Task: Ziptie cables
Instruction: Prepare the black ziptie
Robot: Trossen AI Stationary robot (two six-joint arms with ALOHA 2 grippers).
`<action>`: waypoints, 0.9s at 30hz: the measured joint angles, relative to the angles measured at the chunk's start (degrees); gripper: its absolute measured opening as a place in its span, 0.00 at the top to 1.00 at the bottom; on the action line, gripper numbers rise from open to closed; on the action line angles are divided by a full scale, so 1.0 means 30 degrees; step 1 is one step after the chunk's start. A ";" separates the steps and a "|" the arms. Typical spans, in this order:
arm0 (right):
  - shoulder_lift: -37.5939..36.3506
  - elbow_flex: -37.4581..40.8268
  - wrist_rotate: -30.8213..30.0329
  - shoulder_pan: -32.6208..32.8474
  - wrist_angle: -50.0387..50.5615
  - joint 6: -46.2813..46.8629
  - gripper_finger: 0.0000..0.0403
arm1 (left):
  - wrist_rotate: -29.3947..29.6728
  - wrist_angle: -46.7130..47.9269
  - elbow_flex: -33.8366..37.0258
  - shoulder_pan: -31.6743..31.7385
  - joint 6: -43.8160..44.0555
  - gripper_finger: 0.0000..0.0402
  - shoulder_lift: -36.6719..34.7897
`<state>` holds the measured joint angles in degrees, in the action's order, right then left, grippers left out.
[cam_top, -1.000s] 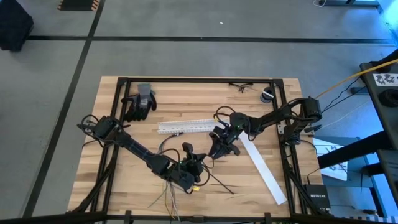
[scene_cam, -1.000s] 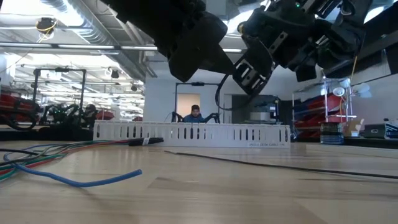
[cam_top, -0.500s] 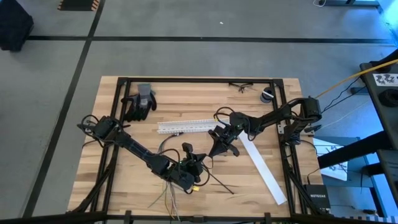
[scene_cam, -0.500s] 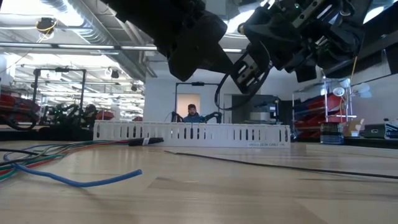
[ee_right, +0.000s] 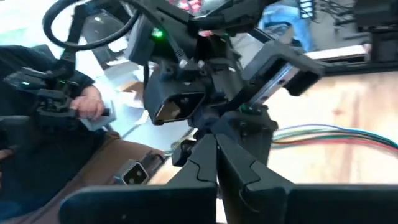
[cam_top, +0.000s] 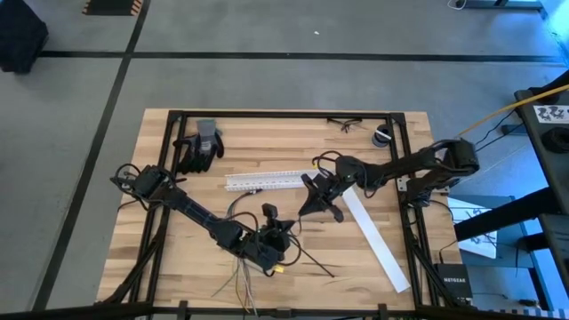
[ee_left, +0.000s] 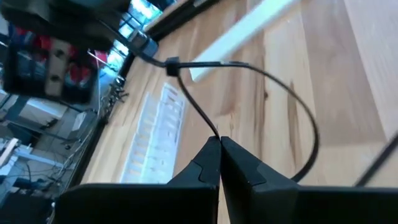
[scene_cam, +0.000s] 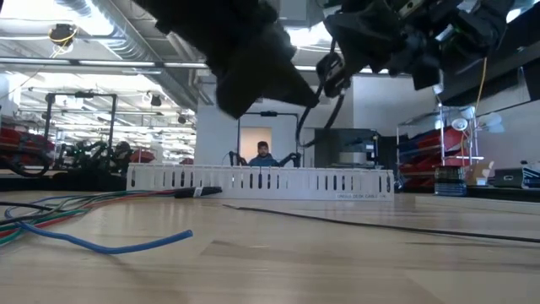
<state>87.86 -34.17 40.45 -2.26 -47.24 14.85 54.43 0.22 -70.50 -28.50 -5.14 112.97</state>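
My left gripper (cam_top: 277, 229) hangs over the table's near middle, shut on a black ziptie (ee_left: 273, 81) bent into a loop. Through the loop only bare wood shows. My right gripper (cam_top: 317, 197) hovers just beyond it, toward the white slotted channel (cam_top: 267, 180), shut at the ziptie's tail. The cables (cam_top: 245, 269) lie loose on the table under and near the left arm; coloured wires (scene_cam: 59, 209) lie flat in the low view. Another ziptie (cam_top: 313, 260) rests flat on the wood. My left gripper pinches the ziptie's strip (ee_left: 211, 132) between its two fingertips, a short way from the head (ee_left: 171, 62). The loop curves out ahead of the fingers and is lifted clear of the table. My right gripper meets the tail just beyond the head (ee_left: 151, 51), coming from the far right. Its own fingers hide the exact spot.
Black gloves (cam_top: 200, 147) lie at the far left. Glasses (cam_top: 345, 124) and a small roll (cam_top: 381, 136) sit at the far edge. A flat white strip (cam_top: 378, 240) slants to the near right. A person (scene_cam: 262, 154) sits beyond the table; a hand (ee_right: 90, 102) shows in the right wrist view.
My right gripper has risen and drawn a little toward the far edge, away from the left gripper, with its arm stretching out straighter. My left gripper has kept its place, shut.
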 joint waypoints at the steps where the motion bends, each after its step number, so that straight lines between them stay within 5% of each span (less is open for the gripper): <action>1: -0.0375 0.0000 -0.0198 0.0000 0.0587 -0.0150 1.00 | -0.0094 0.0334 0.0000 -0.0003 0.0139 1.00 0.0000; 15: -0.4777 -0.0189 -0.2124 -0.0004 0.6193 -0.1667 1.00 | -0.0479 0.1293 0.0987 -0.0003 0.1168 1.00 0.0022; 27: -0.6052 -0.5031 -0.4277 0.0007 1.5614 -0.4150 1.00 | -0.0502 0.1888 0.1015 -0.0108 0.1426 1.00 0.0044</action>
<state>69.70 -49.26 27.61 -2.24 -0.40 2.40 52.93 5.88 -67.45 -28.83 -0.86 113.10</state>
